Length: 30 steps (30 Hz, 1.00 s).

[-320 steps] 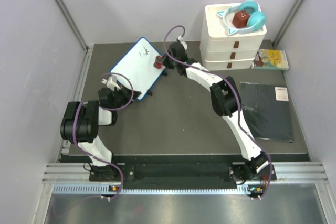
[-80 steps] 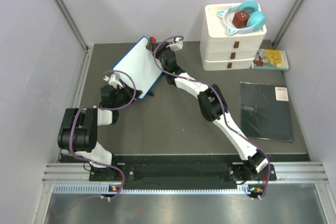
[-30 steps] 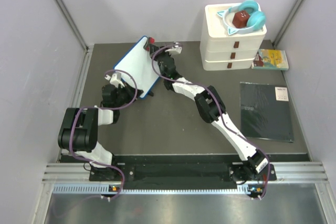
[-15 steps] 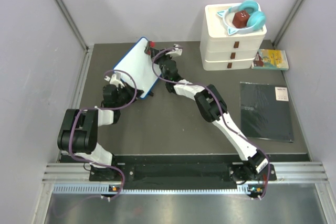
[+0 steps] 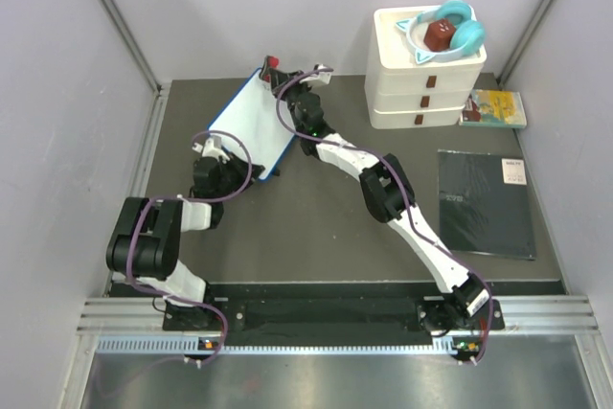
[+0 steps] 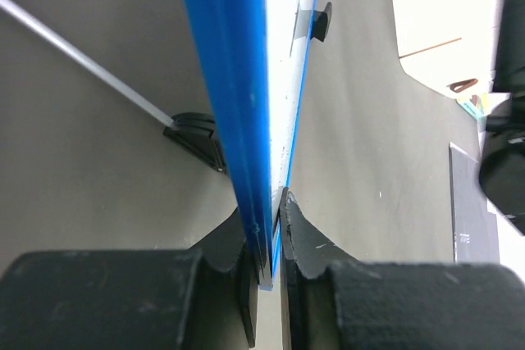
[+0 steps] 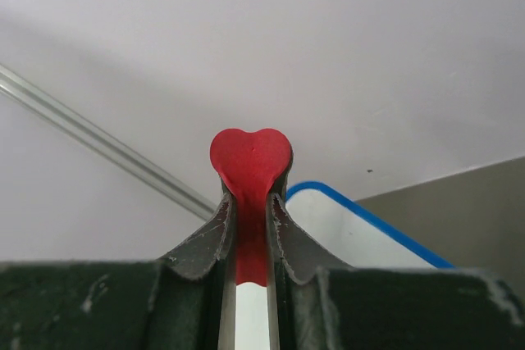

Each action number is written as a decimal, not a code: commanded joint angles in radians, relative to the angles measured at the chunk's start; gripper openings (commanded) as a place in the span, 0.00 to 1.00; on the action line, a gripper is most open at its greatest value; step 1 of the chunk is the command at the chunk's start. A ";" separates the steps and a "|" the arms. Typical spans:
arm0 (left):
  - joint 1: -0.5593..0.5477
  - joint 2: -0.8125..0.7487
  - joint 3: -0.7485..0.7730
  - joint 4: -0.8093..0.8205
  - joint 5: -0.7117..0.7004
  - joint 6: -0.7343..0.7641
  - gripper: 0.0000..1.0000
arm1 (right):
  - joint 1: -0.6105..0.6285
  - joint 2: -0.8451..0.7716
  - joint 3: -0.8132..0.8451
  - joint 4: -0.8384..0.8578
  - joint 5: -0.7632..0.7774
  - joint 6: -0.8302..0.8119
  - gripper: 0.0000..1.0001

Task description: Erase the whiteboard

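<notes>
The whiteboard, white with a thin blue frame, stands tilted at the back left of the table, and its face looks blank. My left gripper is shut on its near lower edge; the left wrist view shows the blue frame pinched between the left gripper jaws. My right gripper hangs at the board's far top corner, shut on a red heart-shaped eraser. In the right wrist view the eraser sticks out past the right gripper, with the board's corner just to its right.
A white stack of drawers with cyan headphones on top stands at the back right. Beside it lies a yellow-green book. A flat black pad lies on the right. Grey walls close in left, right and behind.
The black scribbles seen on the board earlier are gone. Over the last second my right gripper has carried the eraser up past the board's far top corner. The left grip holds.
</notes>
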<state>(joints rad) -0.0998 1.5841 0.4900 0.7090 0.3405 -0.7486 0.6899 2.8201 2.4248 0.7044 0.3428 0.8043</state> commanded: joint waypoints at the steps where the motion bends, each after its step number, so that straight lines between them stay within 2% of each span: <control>1: -0.041 0.059 -0.093 -0.373 0.060 0.005 0.00 | 0.007 0.016 0.060 -0.005 0.004 -0.014 0.00; 18: -0.063 -0.025 -0.146 -0.393 0.038 -0.021 0.00 | 0.031 0.102 0.117 -0.036 0.055 -0.004 0.00; 30: -0.104 -0.019 -0.188 -0.359 0.048 -0.051 0.00 | 0.074 0.088 0.111 -0.017 -0.005 -0.074 0.00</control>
<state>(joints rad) -0.1528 1.4902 0.3763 0.7528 0.2455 -0.8188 0.7082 2.9002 2.4950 0.6594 0.3786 0.7834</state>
